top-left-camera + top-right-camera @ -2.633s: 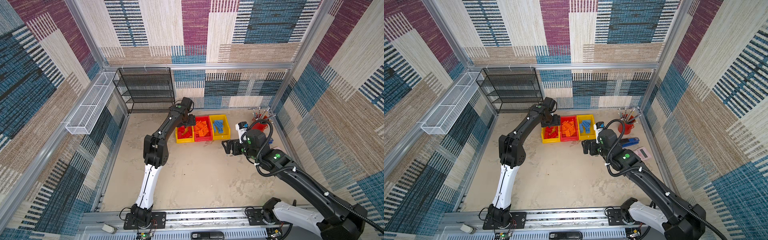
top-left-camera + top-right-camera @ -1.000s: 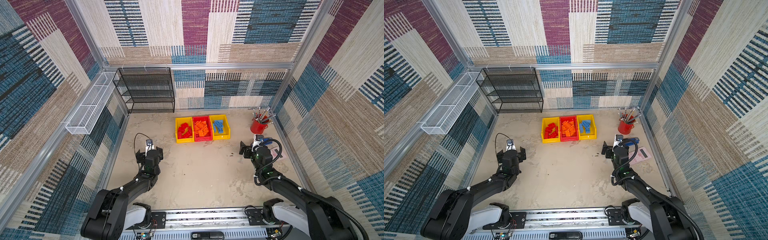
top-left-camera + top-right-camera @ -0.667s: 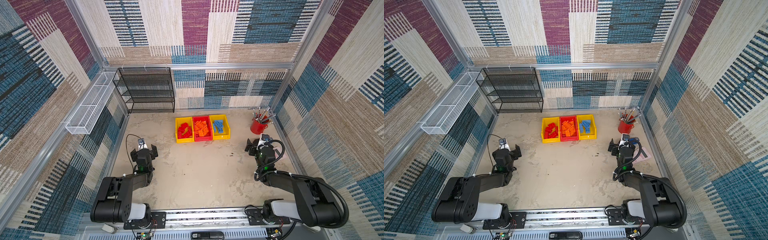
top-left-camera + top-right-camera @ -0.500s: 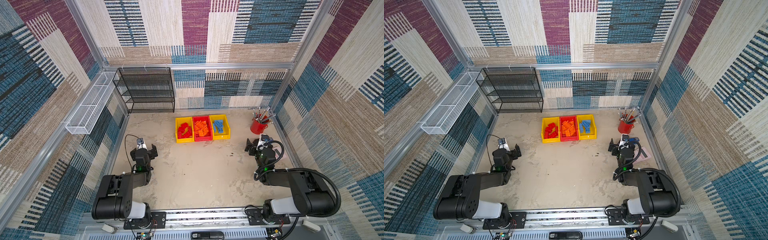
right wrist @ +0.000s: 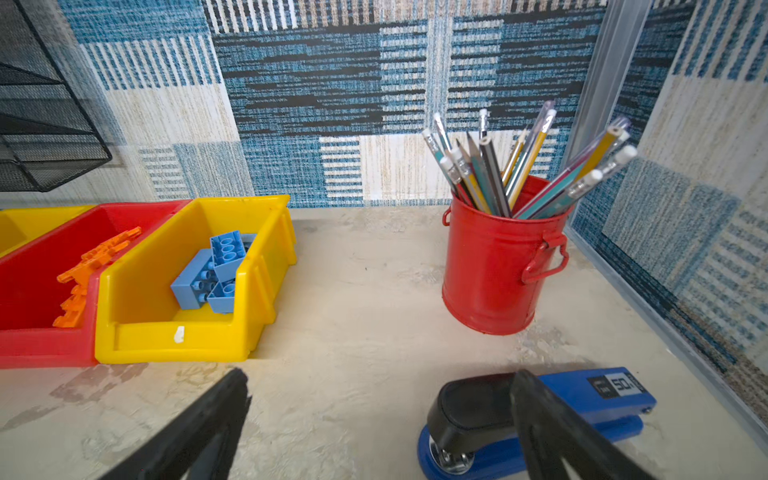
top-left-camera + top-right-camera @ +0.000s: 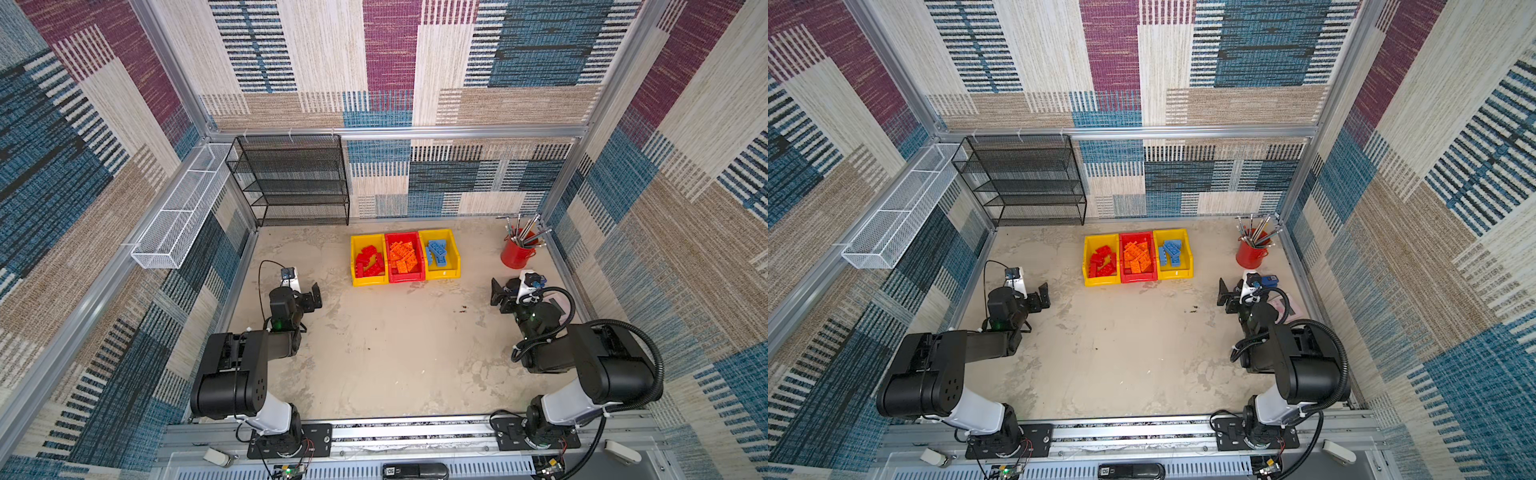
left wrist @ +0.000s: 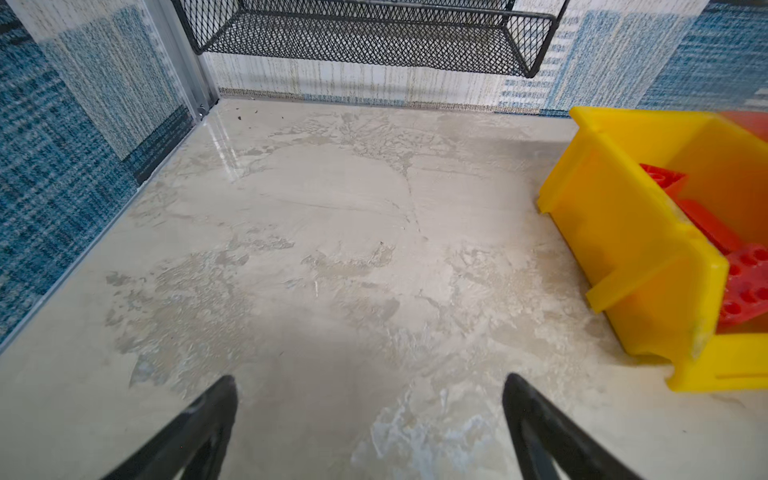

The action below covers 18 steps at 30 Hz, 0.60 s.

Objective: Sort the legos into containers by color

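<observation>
Reference: middle bin (image 6: 405, 277). Left bin (image 6: 370, 281) touches its left side, right bin (image 6: 443, 274) its right. Legos (image 6: 402, 257) lie in all three. Cup (image 6: 515, 257) well right; stapler (image 5: 602, 395) right, in front; shelf (image 6: 299, 183) behind-left.

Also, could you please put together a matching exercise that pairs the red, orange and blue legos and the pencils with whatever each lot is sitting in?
Things:
1. red legos
2. orange legos
3. blue legos
4. pencils

Places:
A. red cup
B. shelf-side yellow bin
C. red bin
D. cup-side yellow bin

Pairs: 1-B, 2-C, 3-D, 4-A.
</observation>
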Each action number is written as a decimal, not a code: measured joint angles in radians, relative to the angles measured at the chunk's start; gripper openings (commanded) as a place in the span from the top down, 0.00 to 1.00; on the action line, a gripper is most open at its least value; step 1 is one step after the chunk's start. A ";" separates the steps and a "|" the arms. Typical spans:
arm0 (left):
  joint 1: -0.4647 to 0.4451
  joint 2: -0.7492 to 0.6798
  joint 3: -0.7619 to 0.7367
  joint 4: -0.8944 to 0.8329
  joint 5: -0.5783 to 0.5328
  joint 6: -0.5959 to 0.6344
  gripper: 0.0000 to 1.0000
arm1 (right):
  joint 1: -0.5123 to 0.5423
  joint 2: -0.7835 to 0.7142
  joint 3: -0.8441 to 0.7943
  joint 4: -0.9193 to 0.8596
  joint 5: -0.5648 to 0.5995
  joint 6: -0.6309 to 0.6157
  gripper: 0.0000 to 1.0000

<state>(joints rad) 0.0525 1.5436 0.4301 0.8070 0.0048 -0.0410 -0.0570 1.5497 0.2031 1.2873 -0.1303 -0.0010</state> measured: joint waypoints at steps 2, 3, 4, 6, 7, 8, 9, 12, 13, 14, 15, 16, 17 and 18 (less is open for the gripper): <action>0.000 0.000 0.000 -0.004 0.002 0.000 0.00 | 0.000 0.000 -0.002 0.002 -0.007 0.000 0.01; 0.000 0.000 0.000 -0.005 0.003 0.000 0.00 | 0.000 0.000 -0.005 0.005 -0.008 0.000 0.01; 0.000 0.000 0.000 -0.007 0.003 0.000 0.00 | 0.000 0.000 -0.006 0.008 -0.010 0.000 0.01; 0.000 0.000 0.000 -0.010 0.004 0.000 0.00 | 0.000 0.000 -0.007 0.010 -0.016 0.000 0.01; 0.000 0.000 0.000 -0.010 0.005 0.000 0.00 | 0.000 0.000 -0.007 0.010 -0.016 0.000 0.01; 0.000 0.000 0.000 -0.010 0.006 0.000 0.00 | 0.000 0.000 -0.008 0.012 -0.017 0.000 0.01; 0.000 0.000 0.000 -0.010 0.006 0.000 0.00 | 0.000 0.000 -0.008 0.014 -0.017 0.000 0.01; 0.000 0.000 0.000 -0.010 0.009 0.000 0.00 | 0.000 0.000 -0.008 0.018 -0.018 0.000 0.01; 0.000 0.000 0.000 -0.010 0.009 0.000 0.00 | 0.000 0.000 -0.008 0.018 -0.018 0.000 0.01; 0.000 0.000 0.000 -0.010 0.009 0.001 0.00 | 0.000 0.000 -0.008 0.018 -0.018 0.000 0.01; 0.000 0.000 0.000 -0.010 0.009 0.001 0.00 | 0.000 0.000 -0.008 0.018 -0.018 0.000 0.01; 0.000 0.000 0.000 -0.010 0.009 0.001 0.00 | 0.000 0.000 -0.008 0.019 -0.018 0.000 0.01; 0.000 0.000 0.000 -0.010 0.009 0.001 0.00 | 0.000 0.000 -0.008 0.020 -0.018 0.000 0.01; 0.000 0.000 0.000 -0.010 0.009 0.002 0.00 | 0.000 0.000 -0.008 0.021 -0.018 0.000 0.01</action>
<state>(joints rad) 0.0528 1.5433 0.4301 0.7967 0.0139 -0.0395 -0.0574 1.5497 0.1955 1.3083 -0.1486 -0.0010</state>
